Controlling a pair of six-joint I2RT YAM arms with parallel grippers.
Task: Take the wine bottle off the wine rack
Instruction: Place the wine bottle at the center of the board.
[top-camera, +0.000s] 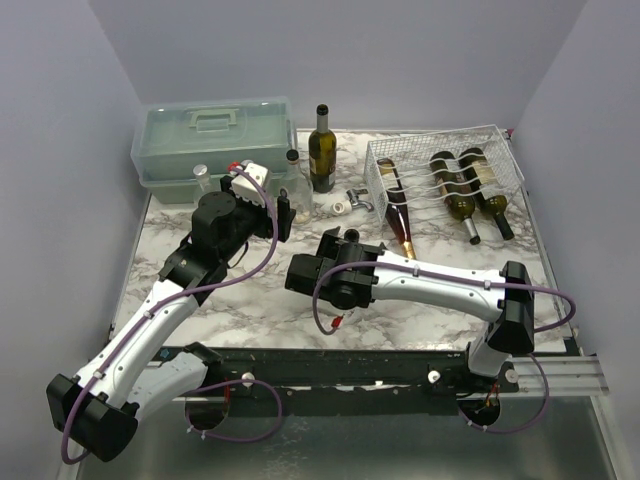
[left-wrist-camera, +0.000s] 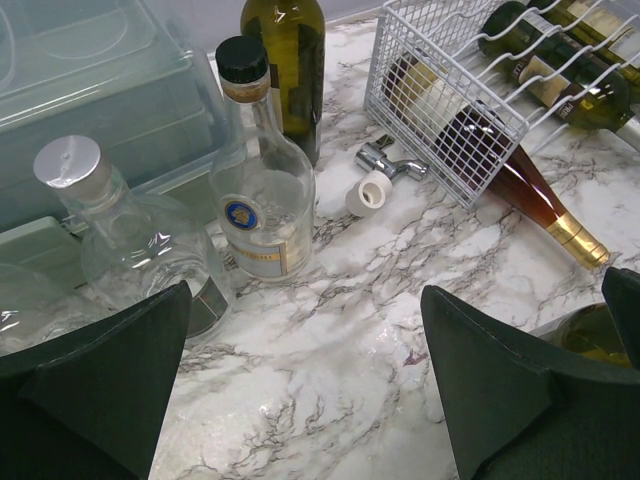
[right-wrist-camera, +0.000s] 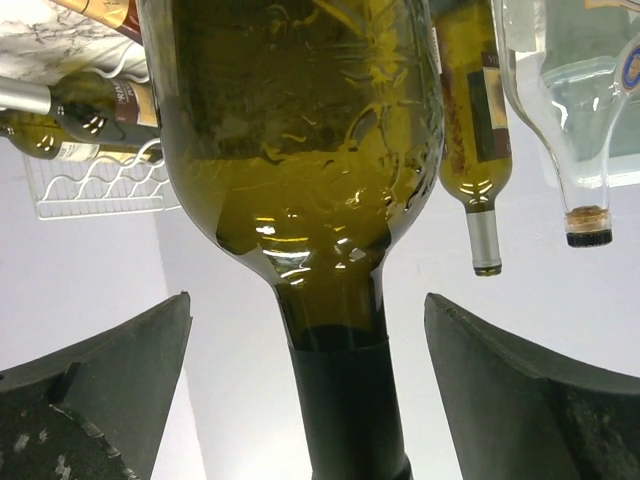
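On the marble table (top-camera: 265, 305), the green wine bottle (right-wrist-camera: 300, 150) stands upright near the front-left corner of the wine rack (top-camera: 375, 175), its neck between the spread, untouching fingers of the right gripper (right-wrist-camera: 307, 300), so I judge it is let go there, while the left gripper (left-wrist-camera: 305, 300) gapes empty farther left.

bright even light, soft shadows, sharp

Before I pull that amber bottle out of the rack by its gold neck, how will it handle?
The amber bottle looks filled, so it is probably heavy toward its base. Its glass looks glossy, so it is likely slippery in a grip. Round and lying down, it may roll on the table once clear of the wine rack.
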